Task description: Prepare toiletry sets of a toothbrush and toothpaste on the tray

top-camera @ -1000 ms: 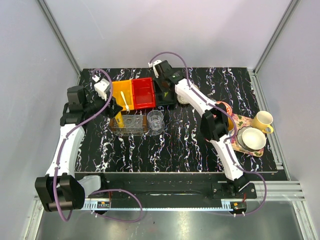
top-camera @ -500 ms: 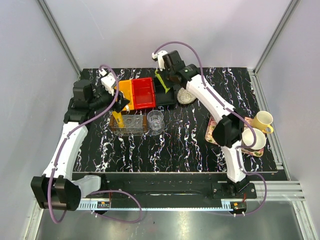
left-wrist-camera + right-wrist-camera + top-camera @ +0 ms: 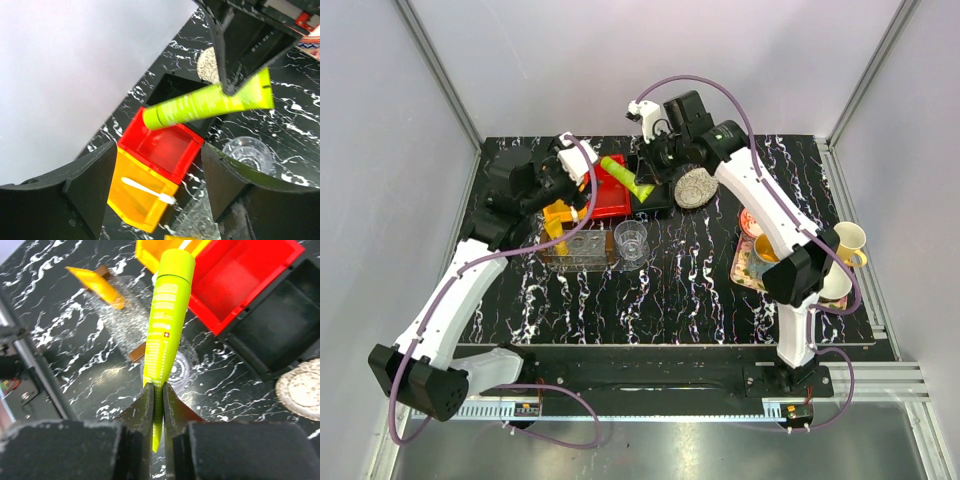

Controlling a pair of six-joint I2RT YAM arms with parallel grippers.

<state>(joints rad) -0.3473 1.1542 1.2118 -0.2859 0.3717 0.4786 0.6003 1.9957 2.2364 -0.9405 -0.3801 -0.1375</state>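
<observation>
My right gripper (image 3: 156,386) is shut on the flat crimped end of the light green toothpaste (image 3: 167,310), which hangs in the air over the red bin (image 3: 612,203), cap pointing left. In the top view the tube (image 3: 623,172) sits aslant just left of the right gripper (image 3: 647,189). My left gripper (image 3: 158,148) is open and empty above the bins. The white toothbrush (image 3: 147,190) lies in the yellow bin (image 3: 131,206) below it. A yellow toothpaste (image 3: 95,286) stands tilted in the clear tray (image 3: 588,250).
A black bin (image 3: 658,196) adjoins the red one, with a round speckled disc (image 3: 693,187) to its right. A clear glass cup (image 3: 631,240) stands by the clear tray. A patterned tray (image 3: 748,266) at the right holds mugs, one yellow (image 3: 846,241).
The right gripper has lifted the green tube out of the black bin and swung it left over the red bin. The left arm has reached right, over the yellow bin.
</observation>
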